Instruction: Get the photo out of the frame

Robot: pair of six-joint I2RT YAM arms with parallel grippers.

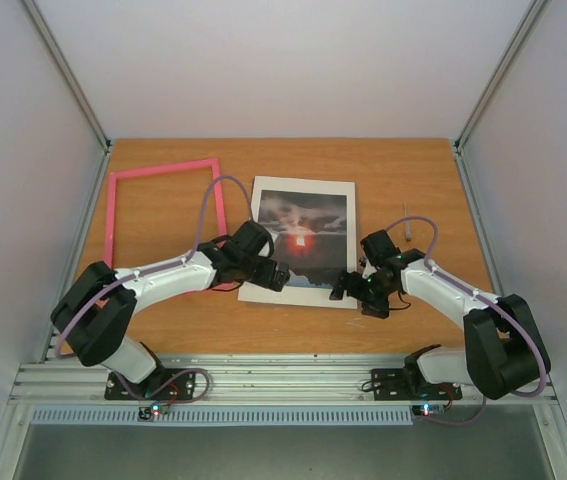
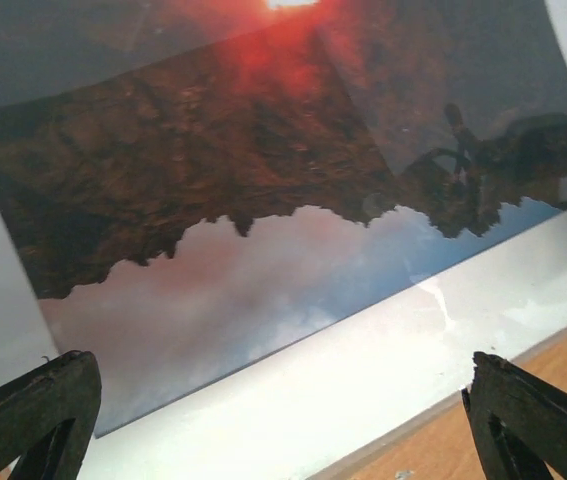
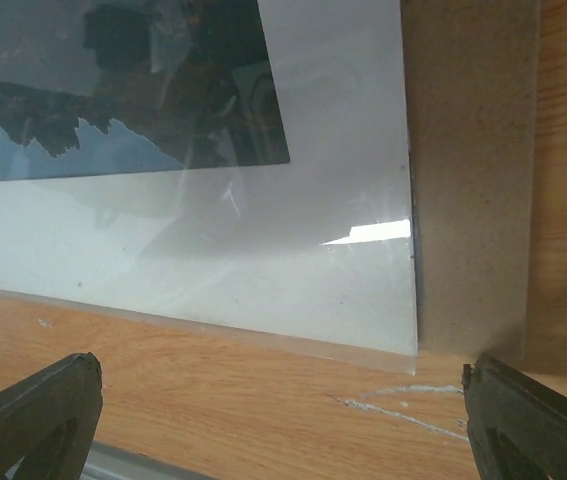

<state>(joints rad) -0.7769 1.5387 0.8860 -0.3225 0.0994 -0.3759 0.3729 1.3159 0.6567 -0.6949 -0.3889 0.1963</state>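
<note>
Red-orange and storm-dark, the rectangular sunset print (image 1: 303, 238) lies flat mid-counter on a wider white sheet (image 1: 346, 195). The long sides of the stack run away from the arms. It sits just beyond both hands. The left hand (image 1: 273, 275) is over the near left corner, fingers spread wide and holding nothing. The right hand (image 1: 348, 290) is equally splayed and empty, just short of the near right corner with bare wood under it. So the right one looks the nearer to me.

A clear glossy pane (image 3: 343, 280) covers the print and catches glare. I'd guess that is the obstacle, needing to be slid off or lifted first. A brown backing board (image 3: 473, 200) pokes out along the right side. The thin bright pink rectangular frame (image 1: 163, 168) lies empty, close beside the stack on the left of the wooden counter (image 1: 413, 180).
</note>
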